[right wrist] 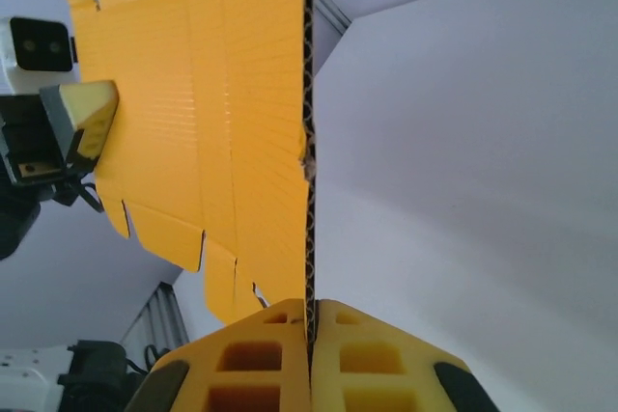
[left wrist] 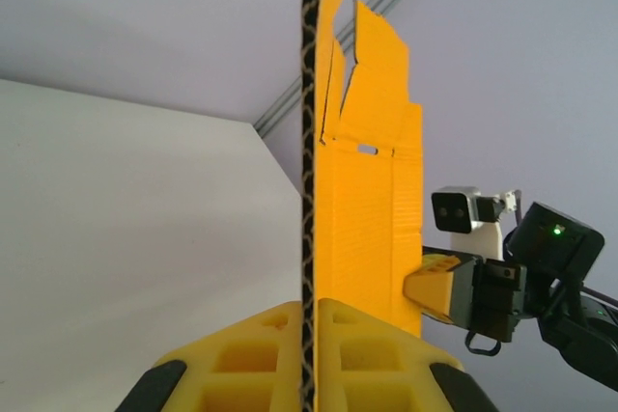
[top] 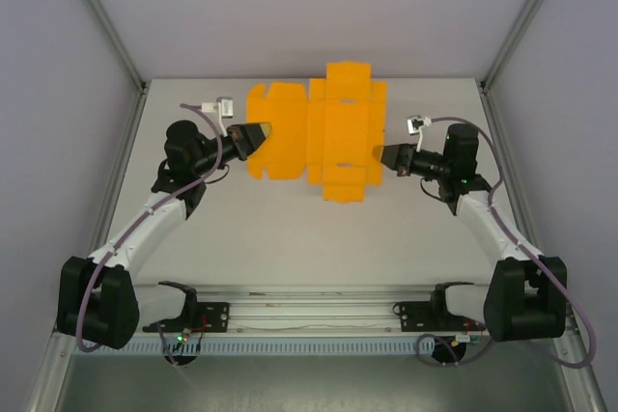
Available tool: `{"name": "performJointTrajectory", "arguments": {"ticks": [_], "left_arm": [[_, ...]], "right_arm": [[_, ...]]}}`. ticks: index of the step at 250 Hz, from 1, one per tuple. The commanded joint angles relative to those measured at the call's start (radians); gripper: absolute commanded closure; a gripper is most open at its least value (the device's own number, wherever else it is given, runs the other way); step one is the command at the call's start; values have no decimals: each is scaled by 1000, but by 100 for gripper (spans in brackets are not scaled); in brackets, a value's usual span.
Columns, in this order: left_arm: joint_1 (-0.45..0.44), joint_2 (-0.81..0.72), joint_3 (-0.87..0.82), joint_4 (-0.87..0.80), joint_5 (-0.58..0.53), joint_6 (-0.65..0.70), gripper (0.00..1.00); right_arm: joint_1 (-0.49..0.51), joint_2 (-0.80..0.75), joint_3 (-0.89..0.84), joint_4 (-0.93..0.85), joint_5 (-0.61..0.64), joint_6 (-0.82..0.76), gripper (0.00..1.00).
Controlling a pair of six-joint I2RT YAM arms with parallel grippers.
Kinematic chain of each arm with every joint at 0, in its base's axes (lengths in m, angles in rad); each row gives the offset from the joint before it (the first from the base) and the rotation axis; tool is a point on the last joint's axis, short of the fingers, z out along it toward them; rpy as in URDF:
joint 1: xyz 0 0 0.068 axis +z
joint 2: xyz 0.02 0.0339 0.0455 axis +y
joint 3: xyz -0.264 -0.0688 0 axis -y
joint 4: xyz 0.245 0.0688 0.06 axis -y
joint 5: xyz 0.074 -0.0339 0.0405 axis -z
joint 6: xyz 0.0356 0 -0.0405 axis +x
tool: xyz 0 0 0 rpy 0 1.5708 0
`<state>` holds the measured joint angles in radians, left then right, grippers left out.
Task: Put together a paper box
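Evidently the unfolded paper box [top: 323, 132] is at the table's [top: 290, 238] far middle. The left gripper [top: 262, 132] is clamped on its table-left edge and the right gripper [top: 381, 154] on its table-right edge, probably to steady it for folding.

- The counter [top: 309, 238] is a plain white surface.
- The flat orange paper box [top: 328, 132] spreads between the left end effector [top: 263, 132] and the right end effector [top: 379, 154]. It hangs well clear of the counter.
- A metal rail [top: 309, 314] runs along the near edge, well behind both end effectors.
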<state>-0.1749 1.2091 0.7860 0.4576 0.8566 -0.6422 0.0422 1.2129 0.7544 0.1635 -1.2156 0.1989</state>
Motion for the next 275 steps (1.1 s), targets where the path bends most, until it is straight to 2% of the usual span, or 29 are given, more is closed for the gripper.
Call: {"name": "performJointTrajectory", "arguments": {"ticks": [1, 11, 14, 21, 30, 37, 41, 84, 101, 124, 158, 210, 241, 275], "left_arm": [[-2, -35, -13, -1, -16, 27, 100], [-2, -36, -15, -9, -18, 30, 99], [-2, -35, -15, -17, -21, 31, 93], [-1, -38, -12, -43, -36, 39, 72], [-1, -45, -3, -112, -81, 61, 40], [-1, -54, 3, -180, -129, 83, 6], [-1, -59, 6, -218, -164, 105, 1], [-2, -132, -6, -560, -633, 155, 0], [-1, -144, 0, -642, -716, 169, 0], [-2, -156, 16, -701, -776, 168, 0], [-1, -155, 24, -666, -698, 179, 0], [-2, -78, 87, -607, -467, 177, 0], [-1, -4, 148, -581, -403, 144, 0], [-2, 104, 241, -554, -261, 115, 0]], "right_arm": [[4, -15, -8, 42, -46, -36, 100], [4, -14, -4, 32, -26, -63, 100], [3, -16, -5, 25, -15, -72, 100], [6, -18, -4, 11, 21, -95, 100], [12, -22, 0, -33, 83, -141, 100], [18, -24, 8, -86, 129, -187, 100], [22, -25, 13, -112, 153, -211, 100], [141, 7, 89, -411, 416, -516, 100], [200, 40, 138, -509, 555, -615, 100], [259, 107, 214, -588, 754, -713, 100], [364, 217, 284, -541, 1077, -906, 100], [488, 357, 317, -263, 1378, -1220, 100], [549, 389, 252, -35, 1405, -1407, 100], [603, 433, 230, 68, 1392, -1490, 100]]}}
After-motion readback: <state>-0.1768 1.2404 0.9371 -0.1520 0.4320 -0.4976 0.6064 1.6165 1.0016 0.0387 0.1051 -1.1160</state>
